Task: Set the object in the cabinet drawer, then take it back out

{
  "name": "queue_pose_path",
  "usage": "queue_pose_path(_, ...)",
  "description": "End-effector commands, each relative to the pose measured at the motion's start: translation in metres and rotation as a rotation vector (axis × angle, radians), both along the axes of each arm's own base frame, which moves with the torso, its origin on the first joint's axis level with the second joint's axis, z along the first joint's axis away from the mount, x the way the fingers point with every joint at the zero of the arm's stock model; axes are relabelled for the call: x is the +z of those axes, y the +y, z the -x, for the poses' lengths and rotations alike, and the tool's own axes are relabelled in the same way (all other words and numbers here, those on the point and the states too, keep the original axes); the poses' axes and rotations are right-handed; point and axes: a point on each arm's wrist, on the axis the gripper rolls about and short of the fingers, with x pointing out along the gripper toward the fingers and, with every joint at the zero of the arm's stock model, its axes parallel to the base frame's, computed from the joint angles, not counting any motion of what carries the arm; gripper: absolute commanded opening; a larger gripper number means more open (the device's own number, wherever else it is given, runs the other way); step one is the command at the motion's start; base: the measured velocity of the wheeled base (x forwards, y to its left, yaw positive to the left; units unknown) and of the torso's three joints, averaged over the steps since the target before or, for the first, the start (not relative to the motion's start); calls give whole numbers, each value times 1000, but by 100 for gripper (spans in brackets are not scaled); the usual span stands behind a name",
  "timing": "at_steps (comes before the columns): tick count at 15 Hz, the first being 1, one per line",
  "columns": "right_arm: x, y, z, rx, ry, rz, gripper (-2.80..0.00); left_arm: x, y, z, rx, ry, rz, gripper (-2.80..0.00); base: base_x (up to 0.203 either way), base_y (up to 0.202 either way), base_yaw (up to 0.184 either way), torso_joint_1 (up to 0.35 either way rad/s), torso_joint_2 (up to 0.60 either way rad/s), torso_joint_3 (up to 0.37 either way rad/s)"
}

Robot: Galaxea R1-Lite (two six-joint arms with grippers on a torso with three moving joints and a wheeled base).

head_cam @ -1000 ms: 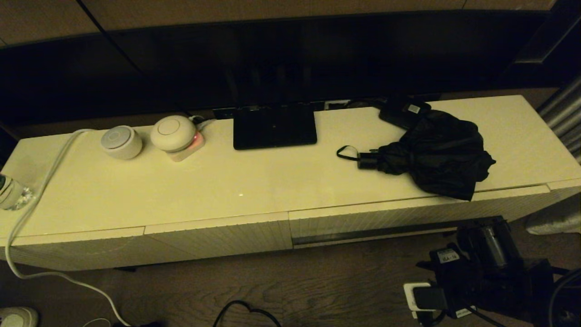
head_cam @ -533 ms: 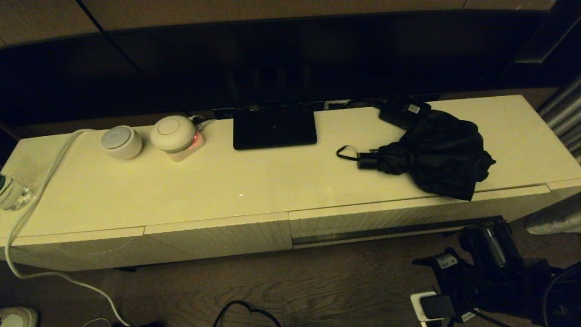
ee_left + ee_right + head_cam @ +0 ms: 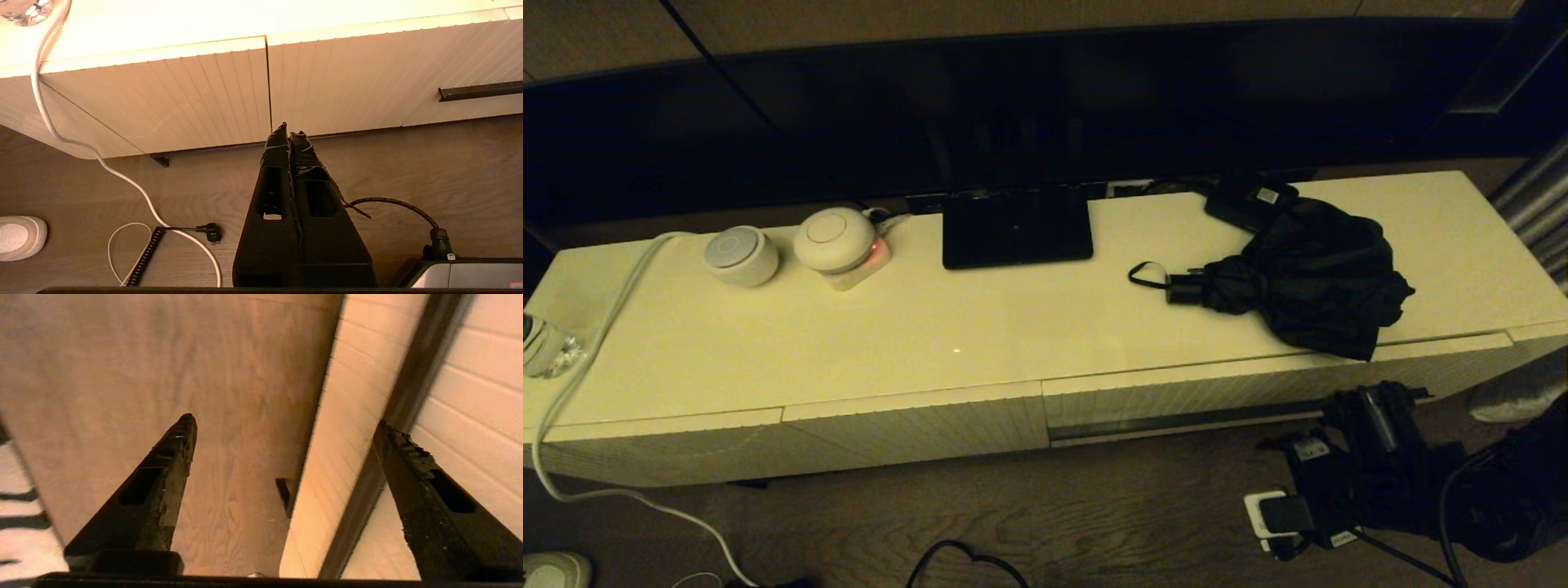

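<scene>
Dim room, cream cabinet top (image 3: 980,335): umbrella (image 3: 1307,273) lies far right, drawer (image 3: 1258,392) seemingly shut. Right gripper (image 3: 286,428), spread wide, nears the handle slot (image 3: 412,384); left gripper (image 3: 289,134) hangs closed. Nothing done.

Support: long glossy cream-white cabinet top (image 3: 980,327) before me.
Left end: thick white cable (image 3: 609,314); two round white devices (image 3: 741,255).
Centre rear: flat black rectangular stand (image 3: 1017,226).
Right: black bunchy fabric compact umbrella (image 3: 1307,273), touching small flat black box (image 3: 1245,200).
</scene>
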Motion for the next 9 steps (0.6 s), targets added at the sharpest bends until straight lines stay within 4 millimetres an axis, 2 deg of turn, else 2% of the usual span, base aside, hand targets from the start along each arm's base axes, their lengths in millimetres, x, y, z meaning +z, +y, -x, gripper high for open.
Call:
queue_pose_path(1,-6,0,-12,-4,-10,4,0,-1,0,0,1,3,0,-280,0,0,0,0,0,0)
queue_pose_path(9,-15,4,-44,-86,-56,-72,0,-1,0,0,1,3,0,-280,0,0,0,0,0,0)
